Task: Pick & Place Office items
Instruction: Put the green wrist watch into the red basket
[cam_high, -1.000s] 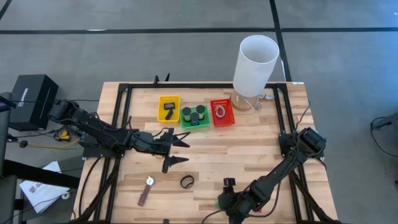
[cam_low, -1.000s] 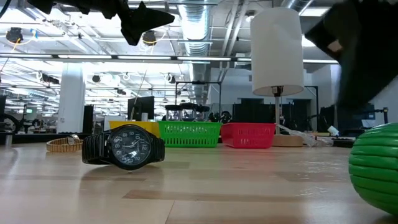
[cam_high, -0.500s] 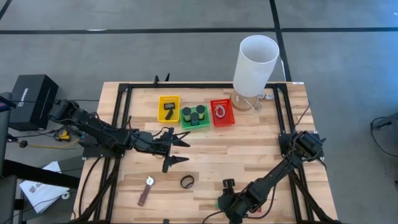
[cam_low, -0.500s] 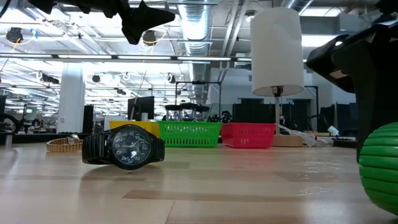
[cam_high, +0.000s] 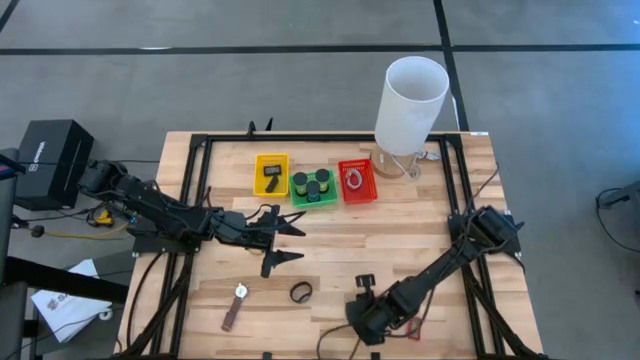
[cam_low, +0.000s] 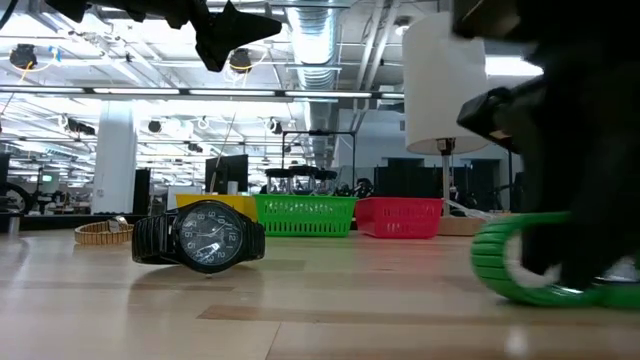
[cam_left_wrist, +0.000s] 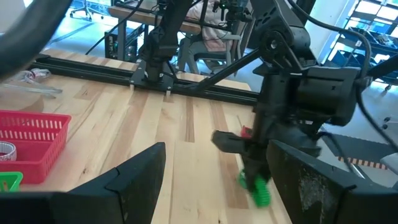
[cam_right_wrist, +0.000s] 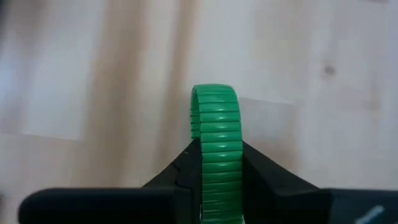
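A green ribbed band (cam_right_wrist: 215, 121) sits near the table's front edge, right of the middle, with my right gripper (cam_high: 361, 314) shut on it. The low view shows the green band (cam_low: 525, 265) low on the wood under the dark gripper. A black watch (cam_high: 299, 292) stands on edge left of it, and a brown-strapped watch (cam_high: 235, 306) lies farther left. My left gripper (cam_high: 297, 243) hovers open above the table's left middle and holds nothing. My right gripper pinches the band between its two fingers, one on each rim of the ribbed strip (cam_right_wrist: 215, 163). The fingers slant steeply down from the table's right. The band stands on edge between them, and its lower part (cam_low: 560, 294) is at the tabletop.
A yellow tray (cam_high: 271, 174), a green tray (cam_high: 314, 187) with dark cylinders and a red tray (cam_high: 357, 181) stand in a row at the back. A tall white cylinder (cam_high: 410, 100) rises behind the red tray. A black frame (cam_high: 190, 200) borders the table.
My right gripper has gone toward the table's back edge and a little down, tipping steeper, and has shut on the green band. The band has shifted with it and turned about, so that in the low view it shows as a ring instead of a ball.
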